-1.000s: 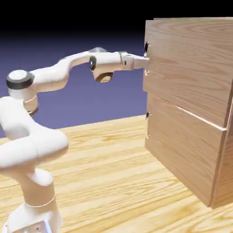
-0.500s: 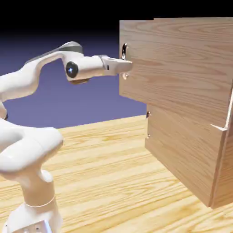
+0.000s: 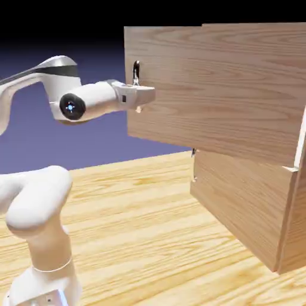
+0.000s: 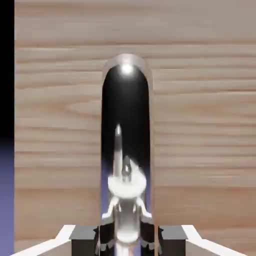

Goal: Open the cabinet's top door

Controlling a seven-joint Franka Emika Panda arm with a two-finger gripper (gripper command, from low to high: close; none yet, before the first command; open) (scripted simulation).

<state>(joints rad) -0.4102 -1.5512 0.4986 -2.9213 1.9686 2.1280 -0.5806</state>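
Top door stands swung out from the cabinet, over toward the robot, and I can see its free edge jutting well past the panel beneath it. It is the upper of two light-wood panels on the exterior view's right, upright, with the grain running across it. A bright strip shows at its far edge, on the exterior view's right, just above a small pale sliver at the panel's lower corner.

The gripper is closed on the door handle, a shiny dark upright bar near the free edge. From the exterior view I see the handle's top rising above the fingers — its lower end peeks out below them. In the hand view the bar runs straight up between the two finger tips, glossy black with bright reflections, and wood fills most of what lies around it.

Below, the lower door looks shut against the cabinet, with its own small handle near the edge. The cabinet sits on a pale wooden worktop. The white arm rises from the exterior view's lower left, partly out of frame — its hand reaches across, roughly level, to the handle.
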